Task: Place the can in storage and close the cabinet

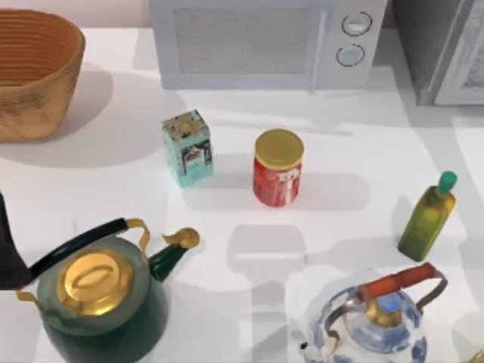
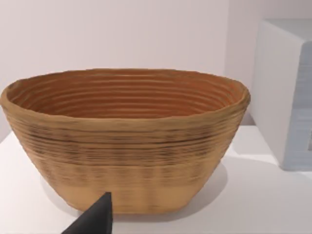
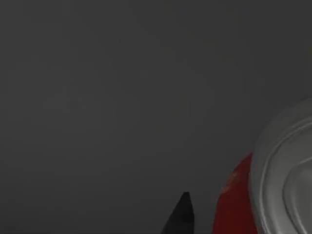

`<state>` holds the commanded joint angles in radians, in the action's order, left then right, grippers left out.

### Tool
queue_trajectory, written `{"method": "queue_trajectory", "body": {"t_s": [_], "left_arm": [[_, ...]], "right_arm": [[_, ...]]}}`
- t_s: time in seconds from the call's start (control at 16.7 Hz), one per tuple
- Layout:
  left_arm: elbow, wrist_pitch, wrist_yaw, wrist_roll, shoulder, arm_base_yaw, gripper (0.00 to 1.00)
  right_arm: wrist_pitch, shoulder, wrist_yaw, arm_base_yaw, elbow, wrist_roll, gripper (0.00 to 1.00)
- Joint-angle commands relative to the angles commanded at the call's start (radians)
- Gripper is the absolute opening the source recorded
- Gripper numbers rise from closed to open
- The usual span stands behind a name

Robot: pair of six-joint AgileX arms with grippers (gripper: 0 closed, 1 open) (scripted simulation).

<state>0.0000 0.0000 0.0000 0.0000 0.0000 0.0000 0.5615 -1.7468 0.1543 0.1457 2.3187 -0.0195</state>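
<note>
At the top view's left edge, beside the near part of the table, a dark curved piece of my left arm reaches into the frame. One black, pointed fingertip of the left gripper juts up at the lower edge of the left wrist view, with the camera levelled low over the table. In the right wrist view a single dark fingertip of the right gripper rises at the lower edge, and how wide either pair of fingers stands cannot be made out
</note>
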Motion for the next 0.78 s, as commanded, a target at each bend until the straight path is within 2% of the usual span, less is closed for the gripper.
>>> {"method": "queue_trajectory", "body": {"t_s": [0.18,0.36,0.78], "left_arm": [[0.0,0.0,0.0,0.0,0.0,0.0,1.0],[0.0,0.0,0.0,0.0,0.0,0.0,1.0],[0.0,0.0,0.0,0.0,0.0,0.0,1.0]], "right_arm": [[0.046,-0.165,-0.011,-0.018,0.241,-0.001,0.0],[0.092,-0.289,-0.024,-0.037,0.391,-0.001,0.0],[0.118,-0.342,-0.03,-0.049,0.448,0.002,0.0]]}}
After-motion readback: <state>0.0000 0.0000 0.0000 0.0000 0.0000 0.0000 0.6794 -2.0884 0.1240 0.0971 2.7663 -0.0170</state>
